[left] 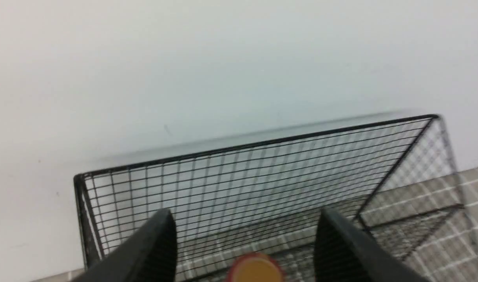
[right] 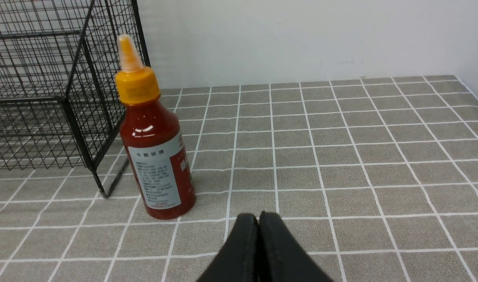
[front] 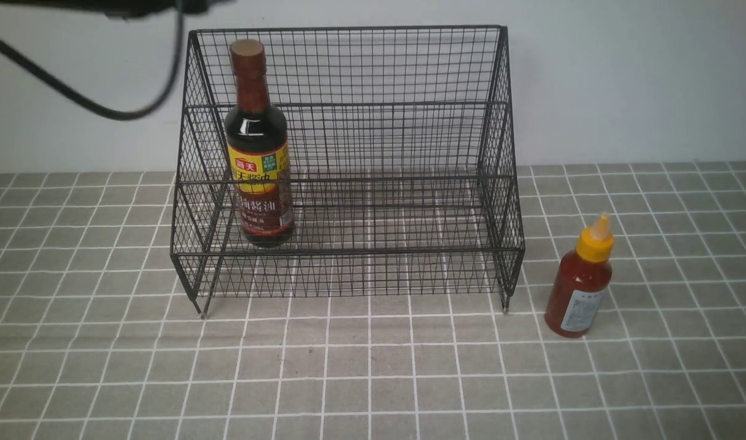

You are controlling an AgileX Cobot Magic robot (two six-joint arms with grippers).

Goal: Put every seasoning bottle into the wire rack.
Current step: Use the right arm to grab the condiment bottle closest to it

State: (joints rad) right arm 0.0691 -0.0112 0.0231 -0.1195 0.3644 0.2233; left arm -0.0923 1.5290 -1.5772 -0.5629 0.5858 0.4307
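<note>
So, on the front view I've got the tall dark glass soy sauce bottle with a brown cap (front: 258,146) standing inside the black wire-mesh stepped rack (front: 373,250), over at its left end. The short red squeeze bottle with a yellow nozzle cap (front: 581,278) is upright on the grey tiled surface (front: 367,373), just outside the rack's right side. On my left wrist cam, the dark gripper (left: 241,235) has its fingers apart, blurry, brown cap showing between them. Right wrist cam: my other dark gripper (right: 258,217) is closed, fingertips together, nothing in it, red bottle nearby.
</note>
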